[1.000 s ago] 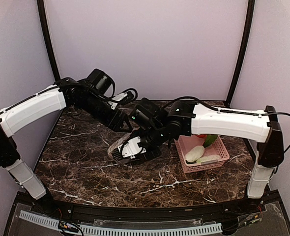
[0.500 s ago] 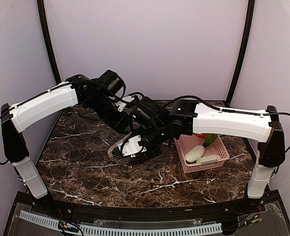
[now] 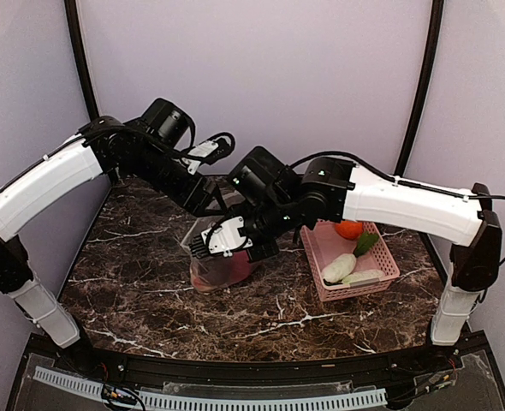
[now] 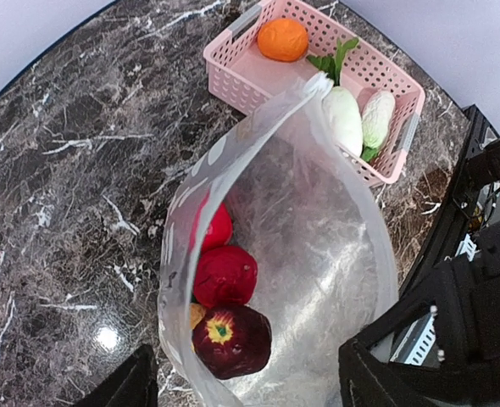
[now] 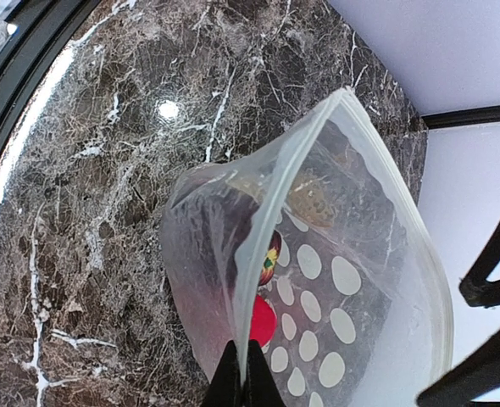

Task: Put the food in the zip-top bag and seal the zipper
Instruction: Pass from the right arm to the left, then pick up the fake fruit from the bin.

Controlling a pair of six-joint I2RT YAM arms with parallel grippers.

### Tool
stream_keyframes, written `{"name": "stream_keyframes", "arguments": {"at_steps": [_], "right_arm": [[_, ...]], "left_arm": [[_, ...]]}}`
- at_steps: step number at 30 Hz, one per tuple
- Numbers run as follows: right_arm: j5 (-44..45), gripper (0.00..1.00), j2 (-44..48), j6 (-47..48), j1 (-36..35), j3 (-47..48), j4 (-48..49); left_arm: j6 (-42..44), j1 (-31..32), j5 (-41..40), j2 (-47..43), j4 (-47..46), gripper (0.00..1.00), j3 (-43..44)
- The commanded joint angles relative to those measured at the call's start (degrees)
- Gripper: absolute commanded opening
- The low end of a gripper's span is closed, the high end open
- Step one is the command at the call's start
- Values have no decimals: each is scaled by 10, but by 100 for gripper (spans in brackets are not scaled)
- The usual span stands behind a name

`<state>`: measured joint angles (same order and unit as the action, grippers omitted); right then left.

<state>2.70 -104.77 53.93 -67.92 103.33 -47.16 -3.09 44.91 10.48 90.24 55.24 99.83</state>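
The dotted zip-top bag (image 3: 219, 267) hangs upright over the table's middle with its mouth open. Inside it, the left wrist view shows two red fruits (image 4: 225, 275), a maroon one (image 4: 231, 339) and a bit of yellow. My right gripper (image 3: 224, 245) is shut on one rim of the bag (image 5: 352, 288), pinching the zipper strip (image 5: 288, 199). My left gripper (image 3: 215, 204) is open, its jaws either side of the near end of the bag's mouth (image 4: 233, 161). The orange (image 3: 348, 229), radish (image 3: 339, 267) and cabbage (image 3: 364, 276) lie in the basket.
The pink basket (image 3: 388, 257) stands right of the bag, close to the right arm; it also shows in the left wrist view (image 4: 233, 72). Black frame posts stand at the back corners. The dark marble table (image 3: 133, 282) ends at a black front rail.
Both grippers have risen. The bag, already held up by the right gripper, has been lifted a little higher. The orange in the basket has come into view.
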Motion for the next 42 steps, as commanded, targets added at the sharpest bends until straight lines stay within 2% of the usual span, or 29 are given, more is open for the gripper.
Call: {"name": "stream_keyframes", "arguments": {"at_steps": [1,5,9,11,12,14,17,19,20,21,24,26,28,31,35,39,42], "right_arm": [[2,0,14,0,1,12,-2],[-1,0,13,-3,1,11,-2],[-2,0,12,-3,1,10,-2],[0,0,12,-2,1,7,-2],[1,0,13,-1,1,5,-2],[-2,0,17,-2,1,-1,-2],[-10,0,22,-5,2,-7,-5],[-14,1,26,-9,3,-7,-10],[-18,5,29,-15,5,-3,-15],[-23,10,32,-22,8,4,-22],[-91,34,52,-42,40,45,-66],[-152,44,74,-52,81,65,-92],[-196,50,108,-63,129,60,-97],[-247,51,151,-78,214,17,-88],[-292,55,206,-103,342,-88,-44],[-266,56,217,-130,425,-180,-4],[-206,56,192,-152,457,-220,11]], "left_arm": [[5,3,-12,31,46,72,-4],[-12,3,-56,53,62,67,2],[-18,3,-60,66,59,53,11],[-21,3,-70,66,54,40,15],[-22,3,-80,67,54,28,20],[-20,3,-93,65,52,16,29],[-16,3,-98,63,43,3,34],[-14,3,-99,64,39,1,36],[-15,3,-98,64,37,1,37],[-15,3,-99,65,37,1,39],[-16,3,-99,65,36,1,41],[-17,3,-99,61,32,1,37],[-18,3,-99,56,27,1,29],[-23,3,-110,49,17,1,11],[-26,3,-107,38,-5,1,-13],[-28,3,-107,33,-17,1,-23],[-30,3,-92,31,-23,1,-26]]}}
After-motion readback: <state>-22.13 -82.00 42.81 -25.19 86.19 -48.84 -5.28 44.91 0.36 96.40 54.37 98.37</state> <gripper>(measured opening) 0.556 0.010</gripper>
